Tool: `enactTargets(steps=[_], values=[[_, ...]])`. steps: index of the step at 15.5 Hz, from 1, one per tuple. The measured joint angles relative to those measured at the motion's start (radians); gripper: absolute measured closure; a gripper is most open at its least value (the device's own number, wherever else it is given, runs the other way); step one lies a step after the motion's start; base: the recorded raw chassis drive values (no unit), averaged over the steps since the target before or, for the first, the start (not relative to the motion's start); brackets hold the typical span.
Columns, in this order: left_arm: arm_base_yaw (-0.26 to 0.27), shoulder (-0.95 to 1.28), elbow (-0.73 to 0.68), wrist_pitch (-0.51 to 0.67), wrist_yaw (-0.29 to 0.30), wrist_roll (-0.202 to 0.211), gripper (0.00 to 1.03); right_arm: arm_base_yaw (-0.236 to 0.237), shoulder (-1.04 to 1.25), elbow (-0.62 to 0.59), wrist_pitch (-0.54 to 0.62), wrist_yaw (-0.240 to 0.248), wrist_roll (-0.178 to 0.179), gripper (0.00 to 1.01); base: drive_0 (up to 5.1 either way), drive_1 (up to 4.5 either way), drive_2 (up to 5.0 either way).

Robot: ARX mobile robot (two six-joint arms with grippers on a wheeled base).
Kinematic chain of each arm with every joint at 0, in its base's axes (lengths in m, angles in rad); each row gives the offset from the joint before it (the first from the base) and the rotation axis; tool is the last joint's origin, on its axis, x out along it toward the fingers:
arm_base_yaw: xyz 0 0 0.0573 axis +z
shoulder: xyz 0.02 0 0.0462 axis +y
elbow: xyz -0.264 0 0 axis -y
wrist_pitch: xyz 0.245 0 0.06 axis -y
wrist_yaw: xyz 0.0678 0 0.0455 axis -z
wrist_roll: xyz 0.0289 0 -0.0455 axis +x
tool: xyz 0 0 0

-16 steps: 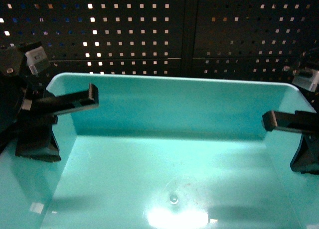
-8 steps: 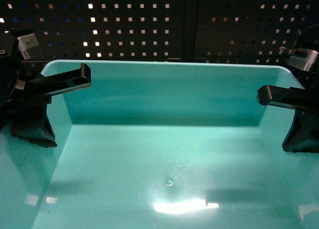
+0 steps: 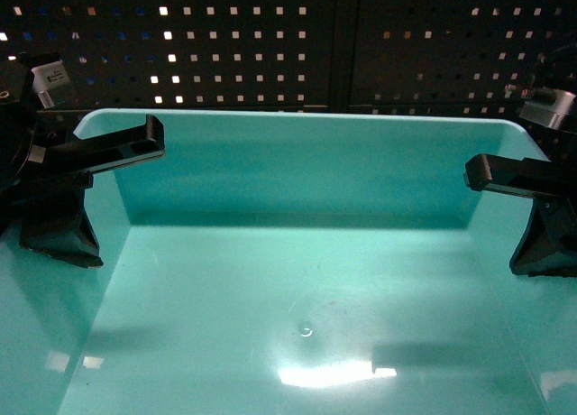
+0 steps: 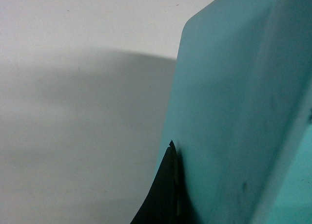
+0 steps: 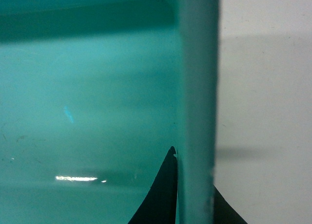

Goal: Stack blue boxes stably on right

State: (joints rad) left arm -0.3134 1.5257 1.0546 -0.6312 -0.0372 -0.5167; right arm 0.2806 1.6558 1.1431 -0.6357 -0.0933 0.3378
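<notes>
One light turquoise-blue rectangular plastic tub [image 3: 306, 280], glossy and round-cornered, is filling nearly the whole head view, its open mouth facing the camera and its far wall standing before a dark perforated panel [image 3: 270, 45]. Both arms are carrying it between them. The left gripper [image 3: 77, 194] is pinching the tub's left wall, one finger reaching inside along the rim and the other pressing on the outer face. The right gripper [image 3: 527, 216] is doing the same on the right wall, and the right wrist view is showing dark fingers on either side of that wall, closed down on it. In the left wrist view only one dark finger is showing, lying against the tub's outer side, above a pale grey desk [image 4: 73, 112] that is catching the tub's shadow, so the tub is probably being held clear of the surface.

Judging by this, the task is sitting mid-carry: the lift looks done, while the placing onto a stack on the right is not yet done. No second tub or stack is appearing in any view.
</notes>
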Motion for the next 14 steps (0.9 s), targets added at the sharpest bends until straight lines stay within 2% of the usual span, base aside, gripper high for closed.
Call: enactTargets(steps=[7, 14], values=[[0.002, 0.000, 0.000, -0.001, -0.001, -0.001, 1.01, 0.001, 0.000, 0.000, 0.001, -0.001, 0.000, 0.99, -0.4, -0.45, -0.4], [0.003, 0.002, 0.000, 0.002, 0.000, -0.002, 1.01, 0.000, 0.001, 0.000, 0.001, -0.002, -0.002, 0.99, 2.3, -6.31, -1.5]])
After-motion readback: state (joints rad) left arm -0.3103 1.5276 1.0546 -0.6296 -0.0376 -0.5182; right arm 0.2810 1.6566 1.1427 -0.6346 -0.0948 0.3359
